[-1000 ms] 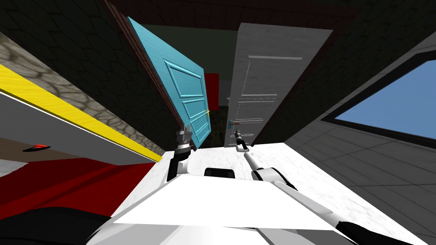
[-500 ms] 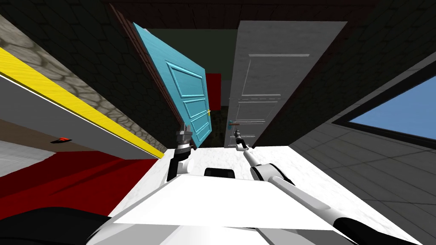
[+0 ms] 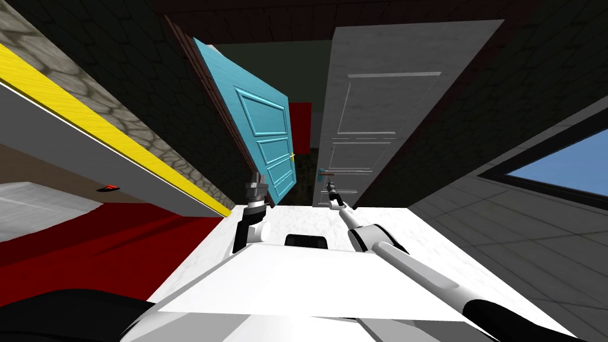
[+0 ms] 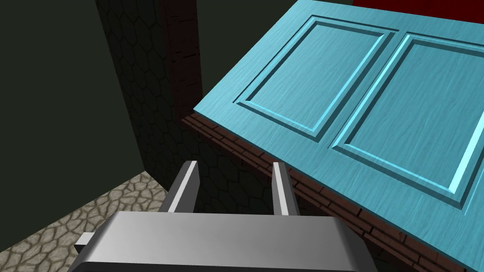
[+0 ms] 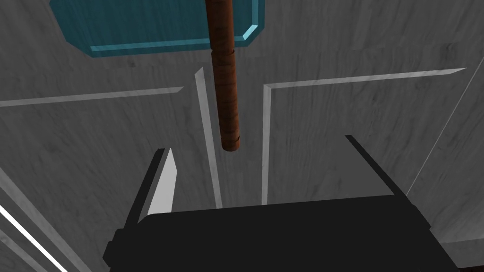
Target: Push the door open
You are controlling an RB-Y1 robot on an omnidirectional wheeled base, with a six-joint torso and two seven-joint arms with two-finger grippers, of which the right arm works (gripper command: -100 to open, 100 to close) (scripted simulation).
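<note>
Right wrist view: right gripper at grey door.
Fingers wide apart, empty, brown handle just ahead; left gripper parted, empty, by blue door.

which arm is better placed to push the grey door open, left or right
Right. Its open claw faces the grey door up close, with the brown handle just ahead of it. The left claw is over by the blue door, aimed at the dark wall beside it.
</note>
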